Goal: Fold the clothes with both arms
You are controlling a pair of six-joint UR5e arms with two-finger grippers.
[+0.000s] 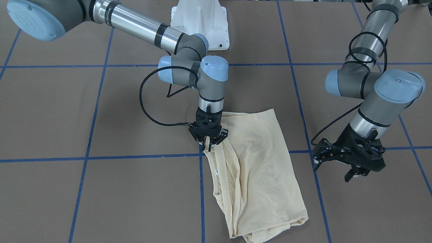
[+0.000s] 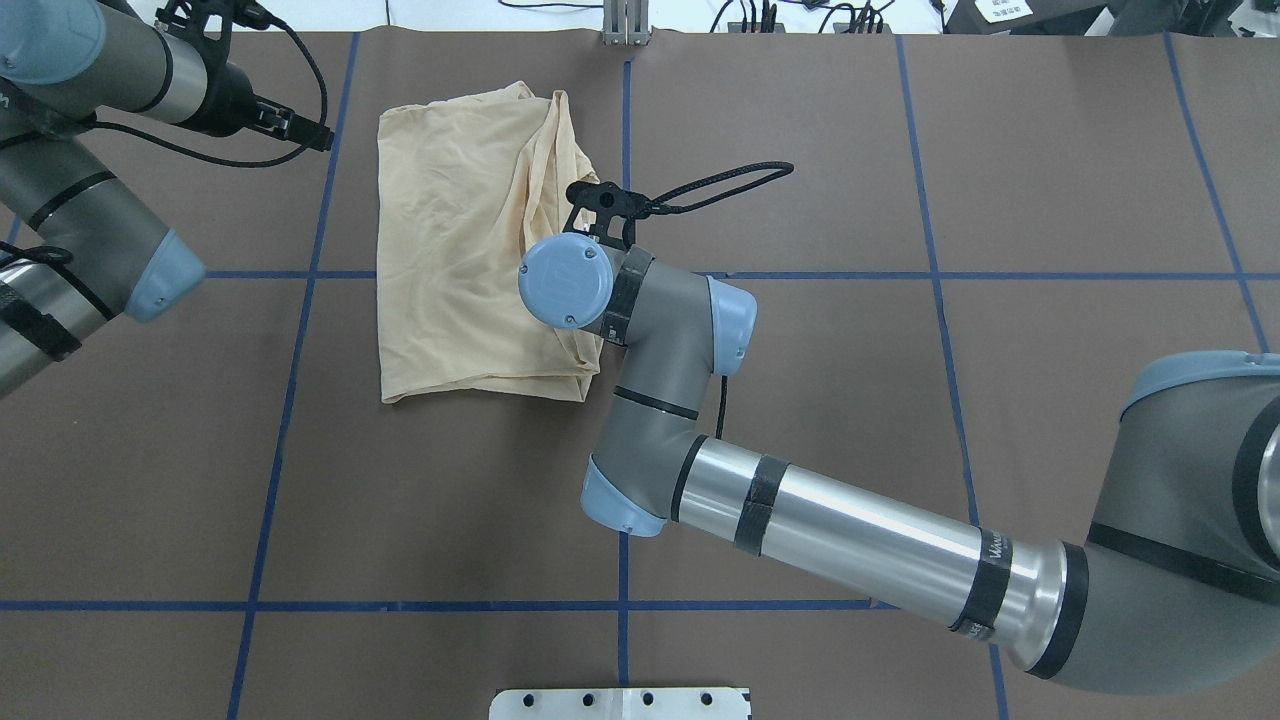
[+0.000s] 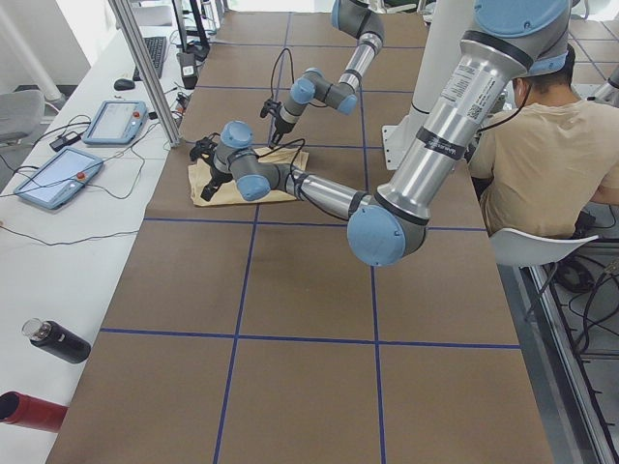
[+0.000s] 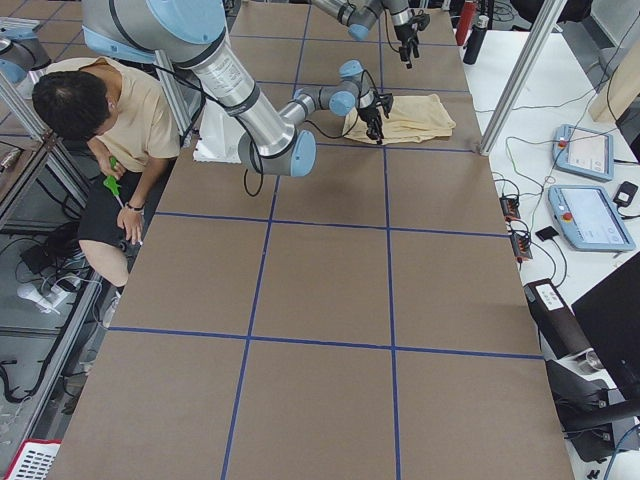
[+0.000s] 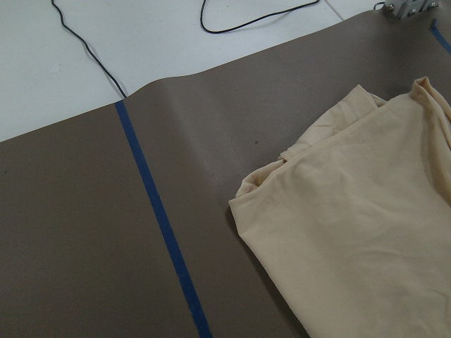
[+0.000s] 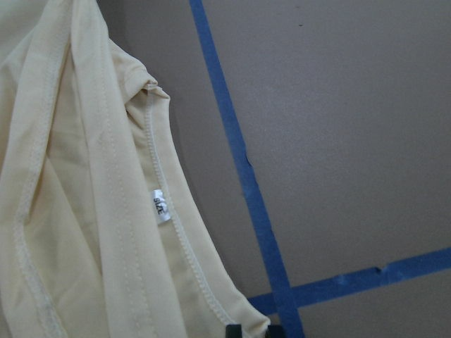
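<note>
Brown table point(image 1: 101, 202) cover, gridded with blue tape point(image 1: 101, 158). Cream-yellow shirt point(image 1: 260, 162) folded into a long panel, lying flat toward the far side from the robot base, on the left half, small white neck label point(image 6: 161, 205) exposed. Right gripper point(image 1: 209, 145) reaching across, closing on the shirt's seamed edge beside a tape crossing. Left gripper point(image 1: 332, 168) released, off the cloth, near its opposite long edge.

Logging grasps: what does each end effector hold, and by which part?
The right end effector is closing on the shirt at its stitched edge near the label, not yet holding it; the left end effector holds nothing.
</note>
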